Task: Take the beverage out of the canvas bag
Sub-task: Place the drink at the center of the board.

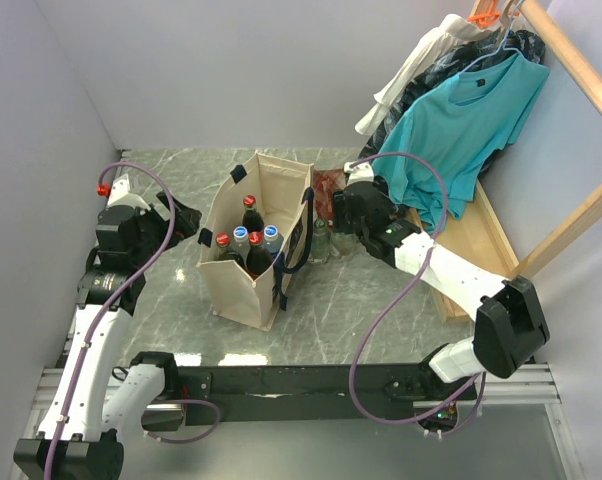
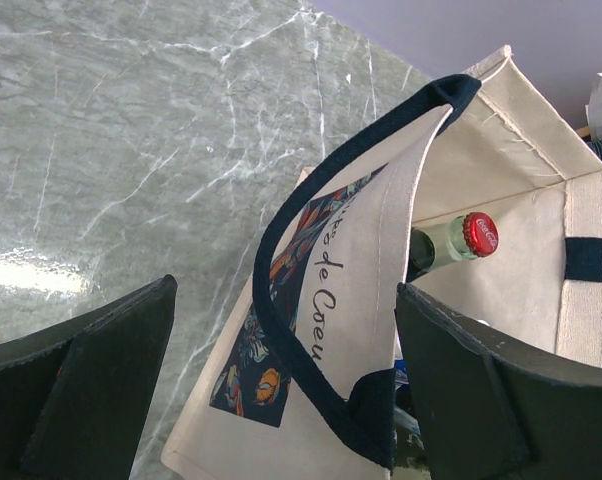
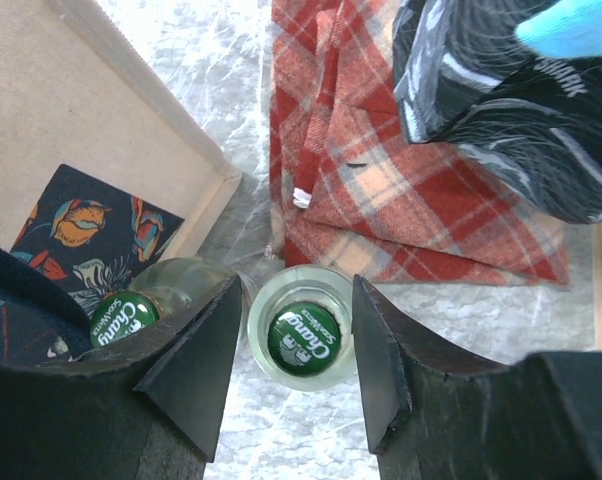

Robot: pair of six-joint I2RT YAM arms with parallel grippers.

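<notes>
From above, we see the canvas bag (image 1: 239, 290) upright on the table (image 1: 361, 300) between the arms, with capped bottles (image 1: 249, 238) inside. At the left wrist, the left claw (image 2: 286, 300) gapes wide, and the bag's printed side and navy handle (image 2: 281, 220) lie just ahead. At the right wrist, the right claw (image 3: 297, 290) stands apart around a green-capped bottle (image 3: 305, 336). That bottle is outside the bag, beside its corner and near a plaid cloth (image 3: 381, 190).

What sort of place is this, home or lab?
Likely a staged test booth, not a home: plain walls box in a marble-look table, a teal T-shirt hangs from a wooden rail, and a canvas bag holds bottles.
</notes>
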